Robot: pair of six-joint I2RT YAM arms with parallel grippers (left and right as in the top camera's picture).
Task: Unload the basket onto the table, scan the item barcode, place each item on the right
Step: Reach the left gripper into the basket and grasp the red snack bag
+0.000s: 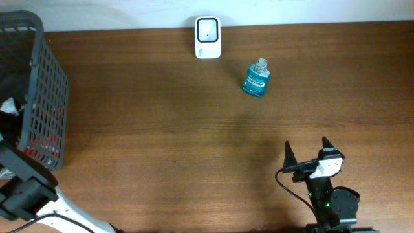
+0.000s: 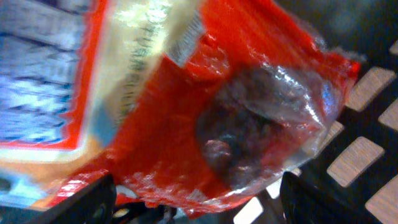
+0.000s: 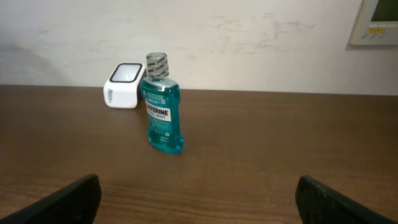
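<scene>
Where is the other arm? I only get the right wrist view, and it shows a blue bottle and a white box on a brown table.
Observer: The left arm reaches into a dark mesh basket at the left edge of the table.
Operator: What is in that basket?
Observer: The left wrist view shows a red plastic packet up close, with what looks like a barcode label near its top.
Operator: Has the arm grabbed it?
Observer: The left jaws stand wide apart with the packet between them. I cannot tell whether they touch it.
</scene>
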